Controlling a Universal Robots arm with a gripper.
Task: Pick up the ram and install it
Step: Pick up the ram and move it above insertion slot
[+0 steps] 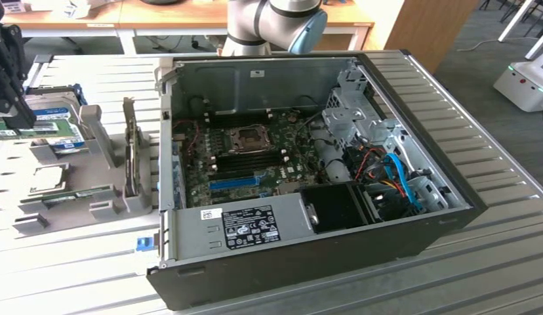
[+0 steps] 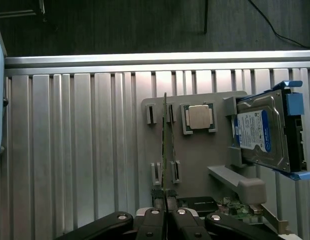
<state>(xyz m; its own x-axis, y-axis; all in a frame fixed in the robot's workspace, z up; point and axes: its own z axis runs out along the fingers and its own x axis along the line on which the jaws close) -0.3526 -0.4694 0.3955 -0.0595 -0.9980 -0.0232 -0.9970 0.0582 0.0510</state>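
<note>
In the wrist view my gripper [image 2: 165,214] is shut on the ram [image 2: 165,150], a thin green board seen edge-on and running straight out from the fingertips. It hangs over the grey parts holder [image 2: 195,165], between a row of empty slot clips and a row holding another ram stick. In the exterior view the black gripper [image 1: 18,119] stands at the far left, well away from the open computer case [image 1: 298,164]. A green strip of the ram [image 1: 35,128] shows just below the gripper. The motherboard [image 1: 254,154] lies flat inside the case, with dark memory slots beside the processor socket.
On the holder sit a silver processor [image 2: 200,117] and a silver hard drive [image 2: 262,132] with a blue-and-white label. Another green stick [image 1: 70,195] and an upright card [image 1: 130,154] stand on the holder. The case's metal wall [image 1: 166,131] separates the holder from the motherboard.
</note>
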